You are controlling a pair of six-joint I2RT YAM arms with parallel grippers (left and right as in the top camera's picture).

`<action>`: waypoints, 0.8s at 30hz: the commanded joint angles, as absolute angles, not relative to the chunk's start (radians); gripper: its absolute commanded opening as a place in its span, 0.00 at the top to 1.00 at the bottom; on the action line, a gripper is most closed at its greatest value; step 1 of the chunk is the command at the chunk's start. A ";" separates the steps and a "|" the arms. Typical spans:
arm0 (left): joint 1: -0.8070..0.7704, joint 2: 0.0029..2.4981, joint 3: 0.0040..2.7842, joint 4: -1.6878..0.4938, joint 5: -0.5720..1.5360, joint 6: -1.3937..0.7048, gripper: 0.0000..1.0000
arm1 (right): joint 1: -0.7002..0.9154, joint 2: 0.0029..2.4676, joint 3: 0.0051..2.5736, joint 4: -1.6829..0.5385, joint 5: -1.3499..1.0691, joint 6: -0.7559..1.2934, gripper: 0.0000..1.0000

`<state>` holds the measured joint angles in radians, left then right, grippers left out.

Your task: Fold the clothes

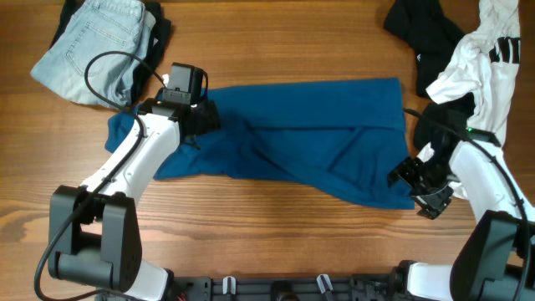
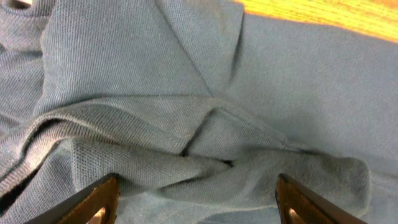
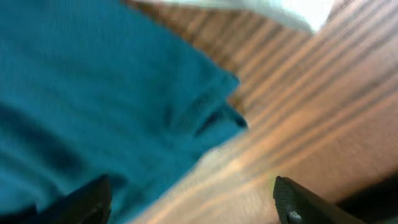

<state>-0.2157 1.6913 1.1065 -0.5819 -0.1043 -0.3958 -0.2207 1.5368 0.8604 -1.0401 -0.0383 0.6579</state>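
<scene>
blue shirt [image 1: 318, 125]: spread creased across mid table [image 1: 276, 242]
left gripper [image 2: 196, 196]: fingers spread wide over its bunched fold
right gripper [image 3: 189, 199]: spread wide, at its right corner
white top [image 1: 485, 58]: black marks, can't read em

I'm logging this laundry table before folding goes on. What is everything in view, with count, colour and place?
blue shirt: one, deep blue, crumpled across the table's middle
white garment: one, white with black stripes, top right of the overhead view
black garment: one, black, top right, left of the white one
jeans: one pair, light blue, top left
dark cloth: one, black, peeking from under the jeans
table: one, brown wood, beneath everything
left arm: one, white and black, at the shirt's left end
right arm: one, white and black, at the shirt's right end
left gripper: one, open, over shirt folds
right gripper: one, open, over the shirt's corner and bare wood
</scene>
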 commanded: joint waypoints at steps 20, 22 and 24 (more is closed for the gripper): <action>-0.210 1.695 1.120 -0.579 -0.093 -0.409 0.22 | -0.203 1.543 0.668 -0.781 0.030 0.758 0.55; -0.210 1.702 1.120 -0.578 -0.093 -0.409 0.22 | -0.203 1.544 0.664 -0.756 0.034 0.758 0.58; -0.210 1.710 1.120 -0.579 -0.093 -0.409 0.22 | -0.203 1.547 0.663 -0.743 0.034 0.738 0.84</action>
